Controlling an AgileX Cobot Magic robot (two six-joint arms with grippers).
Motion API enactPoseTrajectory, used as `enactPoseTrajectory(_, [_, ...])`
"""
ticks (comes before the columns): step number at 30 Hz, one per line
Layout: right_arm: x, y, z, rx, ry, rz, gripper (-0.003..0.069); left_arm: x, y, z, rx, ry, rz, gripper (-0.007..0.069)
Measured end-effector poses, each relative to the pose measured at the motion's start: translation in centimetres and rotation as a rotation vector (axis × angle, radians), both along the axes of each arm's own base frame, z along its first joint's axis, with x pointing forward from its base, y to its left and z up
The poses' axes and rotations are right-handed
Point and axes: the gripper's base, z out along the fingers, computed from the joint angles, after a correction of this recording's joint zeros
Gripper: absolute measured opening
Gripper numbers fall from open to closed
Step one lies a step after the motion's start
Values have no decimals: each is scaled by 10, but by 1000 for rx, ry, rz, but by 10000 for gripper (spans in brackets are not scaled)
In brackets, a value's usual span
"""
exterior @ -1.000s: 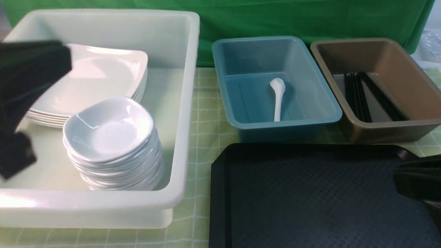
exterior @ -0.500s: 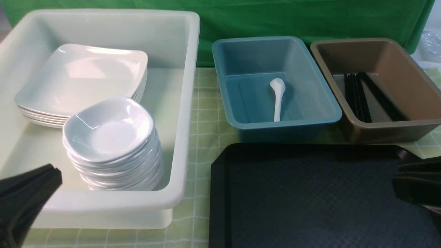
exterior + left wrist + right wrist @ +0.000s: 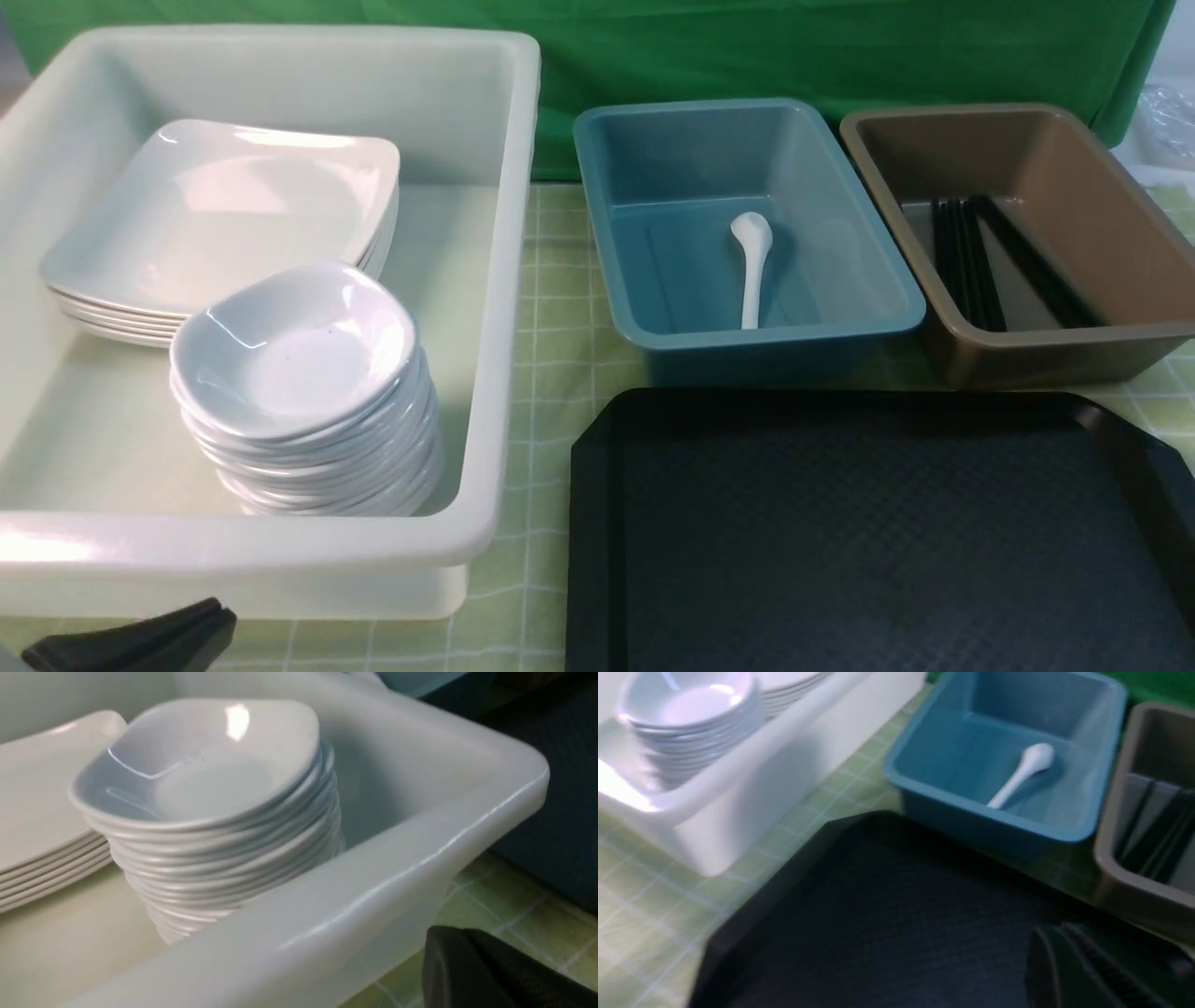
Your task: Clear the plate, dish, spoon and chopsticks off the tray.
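Note:
The black tray [image 3: 868,541] lies at the front right with nothing on it. The plate [image 3: 233,205] tops a stack of plates in the white tub [image 3: 504,280]. The dish [image 3: 294,350] tops a stack of dishes in front of them. The spoon [image 3: 752,266] lies in the teal bin [image 3: 672,338]. The chopsticks [image 3: 971,266] lie in the brown bin [image 3: 1102,177]. My left gripper [image 3: 213,616] is shut and empty, low in front of the tub [image 3: 444,935]. My right gripper [image 3: 1049,931] is shut and empty over the tray's near right part, out of the front view.
The tub's front wall [image 3: 373,886] stands just beyond my left gripper. A green checked cloth [image 3: 551,355] covers the table, with a green backdrop [image 3: 747,47] behind the bins. The teal and brown bins stand side by side just behind the tray.
My left gripper has come away from above the tub, dropping down and back to the table's front left. My right gripper has drawn back off the tray's right edge, out of the front view.

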Motion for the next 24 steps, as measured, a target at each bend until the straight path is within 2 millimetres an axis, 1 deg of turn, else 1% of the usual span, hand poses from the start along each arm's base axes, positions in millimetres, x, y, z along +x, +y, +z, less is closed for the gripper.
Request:
enactPoseTrajectory(1, [0, -7, -12, 5, -31, -54, 17, 0, 0, -3, 4, 8, -1, 11])
enactPoseTrajectory(2, [-2, -11, -29, 7, -45, -95, 17, -1, 0, -5, 8, 14, -1, 11])
enactPoseTrajectory(3, [-3, -13, -27, 16, -67, -107, 17, -1, 0, -6, 10, 14, -1, 11])
enactPoseTrajectory(4, [-7, -20, -53, 27, -97, -175, 17, -1, 0, -7, 20, 17, -3, 11])
enactPoseTrajectory(5, [-11, -26, -70, 46, -138, -229, 17, -1, 1, -9, 29, 17, -3, 11])
enactPoseTrajectory(6, [-13, -27, -72, 49, -153, -246, 17, -1, 1, -9, 31, 16, -4, 11])
enactPoseTrajectory(9, [-21, -35, -115, 67, -186, -333, 17, -1, 1, -11, 40, 15, -2, 11])
enactPoseTrajectory(10, [-25, -38, -134, 71, -204, -370, 17, -1, 1, -11, 43, 15, -3, 11])
enactPoseTrajectory(11, [-27, -38, -145, 69, -202, -382, 17, -1, 1, -11, 44, 14, -3, 11])
enactPoseTrajectory(14, [-32, -39, -157, 69, -204, -394, 17, -1, 1, -11, 46, 14, -3, 11])
enactPoseTrajectory(17, [-35, -40, -165, 53, -139, -397, 17, -1, 1, -11, 45, 11, -4, 11])
enactPoseTrajectory(24, [-36, -40, -168, 48, -111, -398, 19, -1, 1, -11, 46, 11, -4, 11])
